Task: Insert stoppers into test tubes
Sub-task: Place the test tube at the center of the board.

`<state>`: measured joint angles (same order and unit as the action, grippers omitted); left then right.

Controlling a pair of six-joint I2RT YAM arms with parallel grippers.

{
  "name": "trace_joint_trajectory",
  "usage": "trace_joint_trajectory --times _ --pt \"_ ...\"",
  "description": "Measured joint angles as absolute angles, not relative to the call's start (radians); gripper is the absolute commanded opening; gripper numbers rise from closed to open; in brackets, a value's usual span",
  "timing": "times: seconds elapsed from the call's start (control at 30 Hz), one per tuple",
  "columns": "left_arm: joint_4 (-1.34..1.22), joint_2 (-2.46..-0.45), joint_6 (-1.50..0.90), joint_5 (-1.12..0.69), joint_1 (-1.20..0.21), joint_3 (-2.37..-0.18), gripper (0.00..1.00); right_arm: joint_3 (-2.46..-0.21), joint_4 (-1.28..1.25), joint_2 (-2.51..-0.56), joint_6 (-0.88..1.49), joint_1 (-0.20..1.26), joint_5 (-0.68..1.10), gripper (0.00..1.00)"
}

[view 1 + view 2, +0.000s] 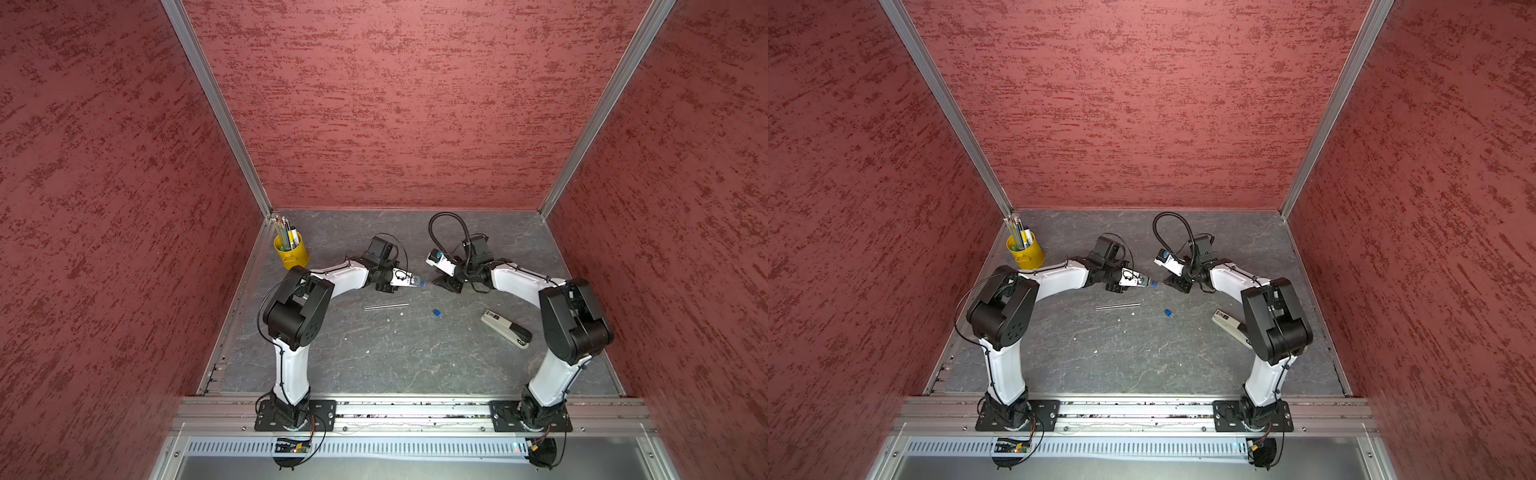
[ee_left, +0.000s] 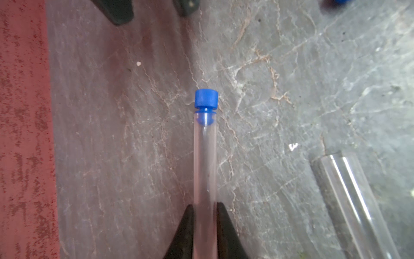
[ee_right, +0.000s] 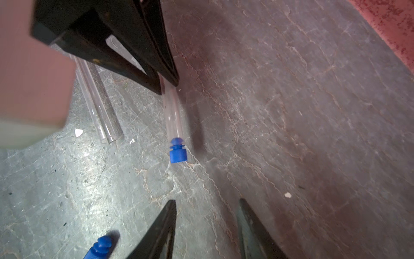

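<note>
Left gripper (image 2: pixel 205 204) clamped on a test tube (image 2: pixel 205 161), right gripper (image 3: pixel 207 200) gaping empty — best press the half-seated stopper (image 2: pixel 206 98) home squarely

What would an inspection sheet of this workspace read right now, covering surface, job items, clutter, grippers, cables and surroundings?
Surface: grey veined table, white specks.
Job's things: held tube with blue stopper in its mouth; second tube and loose stopper lie apart on the table.
Clutter: yellow cup of pens in the far corner; stapler beside the right arm.
Grippers: left gripper shut on the held tube; right gripper open, empty.
Cables: black cable loops above the right wrist.
Surroundings: red textured walls, aluminium frame.
</note>
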<state>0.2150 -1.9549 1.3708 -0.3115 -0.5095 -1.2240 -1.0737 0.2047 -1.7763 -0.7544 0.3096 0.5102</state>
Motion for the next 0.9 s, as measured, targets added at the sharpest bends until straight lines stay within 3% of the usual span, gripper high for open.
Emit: trace_joint_trajectory --times 0.9 --pt "0.254 -1.996 1.324 -0.286 -0.509 -1.239 0.19 -1.074 0.205 -1.774 -0.754 0.309 0.503 0.46"
